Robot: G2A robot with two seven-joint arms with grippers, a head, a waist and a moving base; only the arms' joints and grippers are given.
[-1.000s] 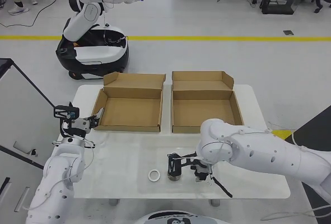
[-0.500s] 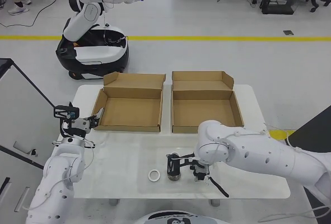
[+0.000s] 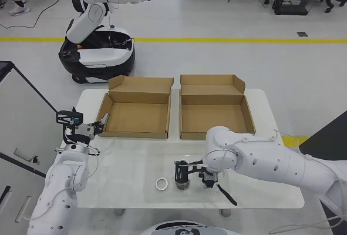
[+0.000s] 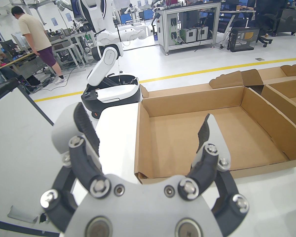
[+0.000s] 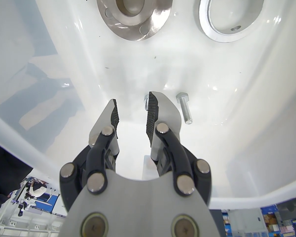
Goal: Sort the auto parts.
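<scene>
By the near edge of the worktop (image 3: pixel 126 170), about midway along it, the right gripper (image 5: pixel 132 101) hangs low over the surface. Its jaws are partly spread with nothing between them. A bolt (image 5: pixel 184 108) lies just beside one fingertip, apart from it. A second bolt (image 5: pixel 145 101) shows at the inner side of that same fingertip and is half hidden by it, so I cannot tell whether they touch.

A little beyond the bolts, toward the left edge, sit a dark steel flange (image 5: pixel 135 25) and a pale ring (image 5: pixel 203 10). They lie flat, close together but apart.

Over the last second the right arm has crept slightly toward the left edge and settled lower over the bolts. The flange and the ring have not shifted. This looks like the final lining-up for a first pick, probably of a bolt. The jaws are not yet astride either one, so a small sideways correction seems needed before they close. No part has been sorted yet.

At the left edge the left gripper (image 4: pixel 143 114) has stayed where it was. Its jaws are spread wide and empty, just off the near left corner of the left box (image 3: pixel 139 117).

Along the far edge, the left box and the right box (image 3: pixel 214 117) stand side by side, lids open, holding nothing.
</scene>
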